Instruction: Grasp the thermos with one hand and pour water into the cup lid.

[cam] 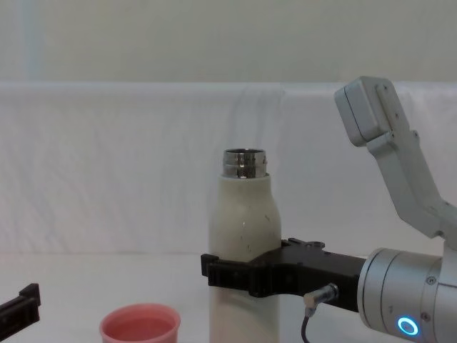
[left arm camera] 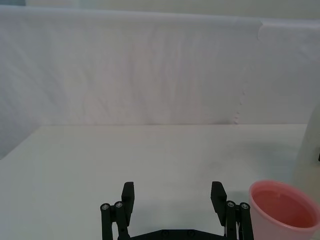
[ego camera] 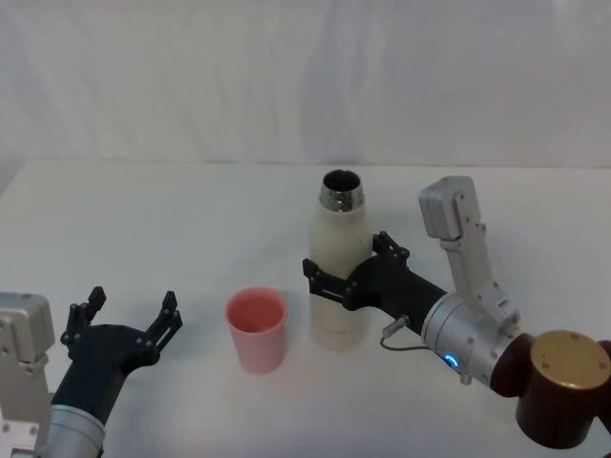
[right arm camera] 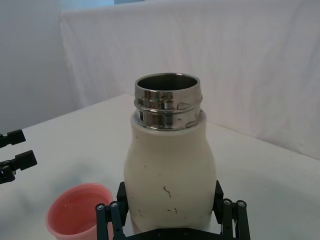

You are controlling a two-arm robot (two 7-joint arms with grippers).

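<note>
My thermos (right arm camera: 170, 175) has a matt cream-white body, smooth but flecked with small dark specks, and a glossy polished steel threaded neck (right arm camera: 168, 102) that mirrors the room. The cup lid (ego camera: 256, 327) looks like smooth salmon-pink plastic with a soft, low sheen. My right gripper (ego camera: 344, 272) is matt black, hard-looking, with small shiny screws; behind it the wrist (cam: 400, 296) is brushed silver metal. The table (ego camera: 172, 229) is smooth and white, and the backdrop (left arm camera: 150, 70) is matt white cloth, faintly creased.
</note>
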